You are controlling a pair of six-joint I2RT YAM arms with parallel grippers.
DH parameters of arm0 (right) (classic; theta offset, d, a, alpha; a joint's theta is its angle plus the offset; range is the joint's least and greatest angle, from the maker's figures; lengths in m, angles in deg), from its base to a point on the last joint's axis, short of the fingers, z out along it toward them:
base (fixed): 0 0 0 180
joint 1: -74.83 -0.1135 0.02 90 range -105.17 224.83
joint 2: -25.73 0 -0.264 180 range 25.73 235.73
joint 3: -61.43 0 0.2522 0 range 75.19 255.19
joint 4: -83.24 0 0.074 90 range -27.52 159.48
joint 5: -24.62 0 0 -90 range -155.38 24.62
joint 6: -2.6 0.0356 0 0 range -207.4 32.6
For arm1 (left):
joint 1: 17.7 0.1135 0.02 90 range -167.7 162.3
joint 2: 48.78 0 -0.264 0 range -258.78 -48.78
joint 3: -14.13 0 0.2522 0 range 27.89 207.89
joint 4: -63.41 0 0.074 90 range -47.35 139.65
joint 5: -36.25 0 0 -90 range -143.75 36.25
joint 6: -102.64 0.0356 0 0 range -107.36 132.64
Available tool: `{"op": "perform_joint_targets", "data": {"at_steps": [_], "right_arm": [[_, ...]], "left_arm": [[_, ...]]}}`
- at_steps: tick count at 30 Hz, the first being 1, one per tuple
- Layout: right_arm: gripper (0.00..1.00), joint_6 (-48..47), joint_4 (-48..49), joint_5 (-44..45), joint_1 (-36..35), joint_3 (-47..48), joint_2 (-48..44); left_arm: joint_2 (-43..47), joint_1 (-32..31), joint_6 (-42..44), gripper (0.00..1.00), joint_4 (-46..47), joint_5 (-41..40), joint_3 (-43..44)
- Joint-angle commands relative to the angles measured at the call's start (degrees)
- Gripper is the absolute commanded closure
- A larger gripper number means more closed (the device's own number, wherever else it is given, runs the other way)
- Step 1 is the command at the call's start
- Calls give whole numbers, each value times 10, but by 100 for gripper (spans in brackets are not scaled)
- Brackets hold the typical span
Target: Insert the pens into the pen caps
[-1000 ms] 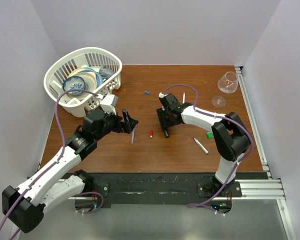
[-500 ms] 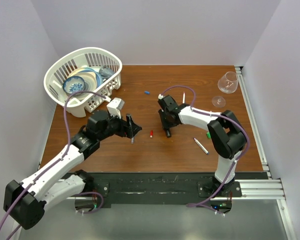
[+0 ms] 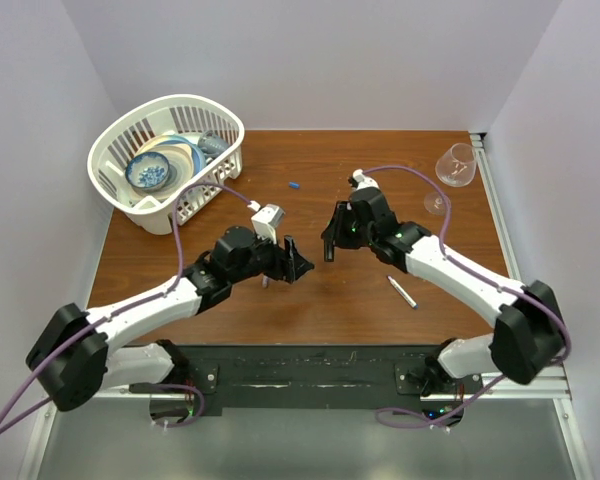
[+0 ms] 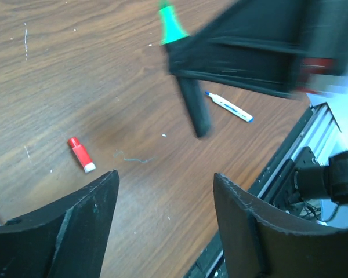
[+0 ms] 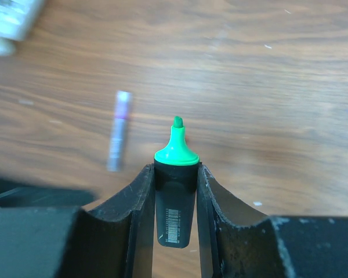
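Since the earlier frame the left arm has swung toward centre, and the right gripper (image 5: 175, 169) has lifted the black marker (image 5: 175, 208), clamped with its green tip forward. Your left gripper (image 4: 165, 179) hangs open and empty near the red cap (image 4: 81, 154) lying on the table (image 4: 104, 69). Next, likely grasp the marker with the left gripper and release it from the right.

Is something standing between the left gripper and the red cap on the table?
Nothing visible. The red cap lies alone on the bare table, just ahead of the open left gripper. The green-tipped marker held by the right gripper hangs farther off, not between them.
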Motion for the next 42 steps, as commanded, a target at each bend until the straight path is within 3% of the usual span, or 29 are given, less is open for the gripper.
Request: {"op": "perform_joint_targets", "data": {"at_steps": [1,12,19,22,29,37,42], "right_arm": [[100,74,48,-15,-9,-20,-56],[100,72,61,-10,-18,-53,-124],[100,61,55,27,-18,-55,-155],[100,52,41,66,-18,-53,-156],[100,57,75,51,-18,-69,-155],[100,87,108,43,-21,-105,-194],[100,101,127,29,-22,-133,-209]], "left_arm": [[-43,-7,-15,31,77,-6,35],[-103,-14,-27,41,145,62,77],[-66,-23,-9,25,118,36,54],[-46,-23,-15,22,116,37,36],[-54,-22,-53,22,164,86,51],[-117,-31,-53,32,171,69,84],[-166,-31,-60,44,192,81,112]]}}
